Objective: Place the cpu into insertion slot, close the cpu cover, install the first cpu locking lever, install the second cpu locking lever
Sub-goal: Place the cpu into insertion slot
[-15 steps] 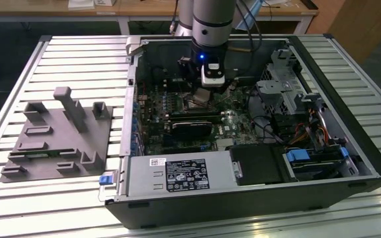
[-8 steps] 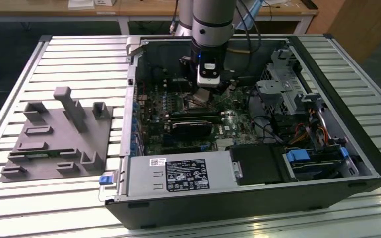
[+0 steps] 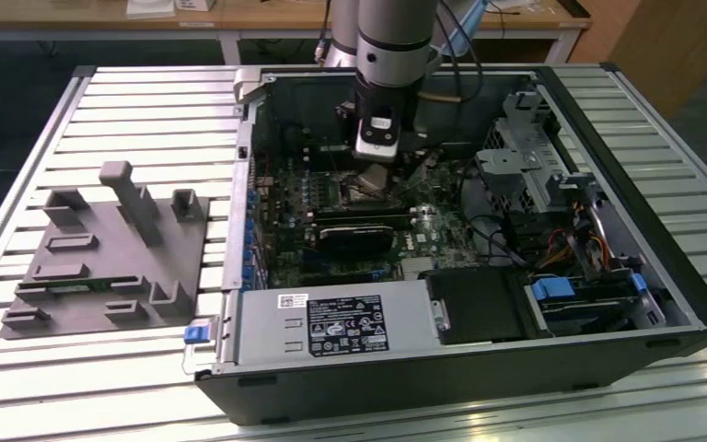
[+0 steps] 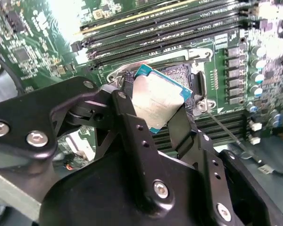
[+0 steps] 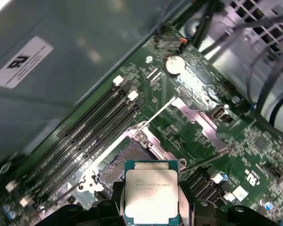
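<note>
While above the insertion slot (image 5: pixel 119 164), cpu (image 5: pixel 151 195) between the fingers (image 4: pixel 132 132).

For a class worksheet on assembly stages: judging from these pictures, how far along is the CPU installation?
Done: the cpu has been picked up and is clamped in the gripper.
In hand: it is held just above the insertion slot, whose dark centre lies exposed.
Left: the chip is not yet seated, so the closing and both lever steps remain. A thin lever rod angles away from the socket.
</note>
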Robot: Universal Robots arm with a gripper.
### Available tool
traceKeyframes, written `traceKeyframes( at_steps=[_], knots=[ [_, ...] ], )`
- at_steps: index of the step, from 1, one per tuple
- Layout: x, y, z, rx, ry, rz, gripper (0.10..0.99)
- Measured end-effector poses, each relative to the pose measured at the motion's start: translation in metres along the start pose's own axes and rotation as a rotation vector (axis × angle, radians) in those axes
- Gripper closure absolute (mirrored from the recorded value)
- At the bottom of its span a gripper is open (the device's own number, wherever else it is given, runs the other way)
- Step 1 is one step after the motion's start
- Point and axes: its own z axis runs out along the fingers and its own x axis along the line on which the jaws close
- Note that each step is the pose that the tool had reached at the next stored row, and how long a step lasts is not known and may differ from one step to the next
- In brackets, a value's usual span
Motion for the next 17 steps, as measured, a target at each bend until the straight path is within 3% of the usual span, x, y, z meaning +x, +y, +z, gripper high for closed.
traceKeyframes(
  at_steps=[17],
  knots=[
    [0.0000,-0.0001,0.0019,-0.002,-0.0086,0.288,0.545]
  ],
)
